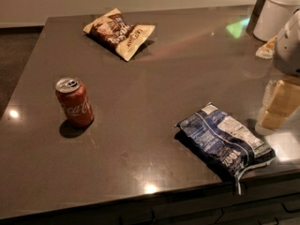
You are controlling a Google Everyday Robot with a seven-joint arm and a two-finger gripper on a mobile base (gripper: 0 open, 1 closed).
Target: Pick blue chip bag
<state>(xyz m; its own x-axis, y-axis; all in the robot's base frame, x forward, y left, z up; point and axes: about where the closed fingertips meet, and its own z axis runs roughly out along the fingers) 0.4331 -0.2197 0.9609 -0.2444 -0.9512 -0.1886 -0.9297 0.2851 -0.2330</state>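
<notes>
The blue chip bag (225,142) is a crinkled navy foil bag with white label patches. It lies flat on the dark table (154,88) near the front right edge, and one corner hangs over that edge. My gripper (280,104), tan-coloured under a white wrist, hangs at the right edge of the view. It is just right of the bag and a little behind it, and it is not touching the bag.
A red Coca-Cola can (74,102) stands upright at the left. A brown-and-tan chip bag (119,33) lies at the back. A white container (276,13) stands at the back right corner. The table's front edge runs close below the blue bag.
</notes>
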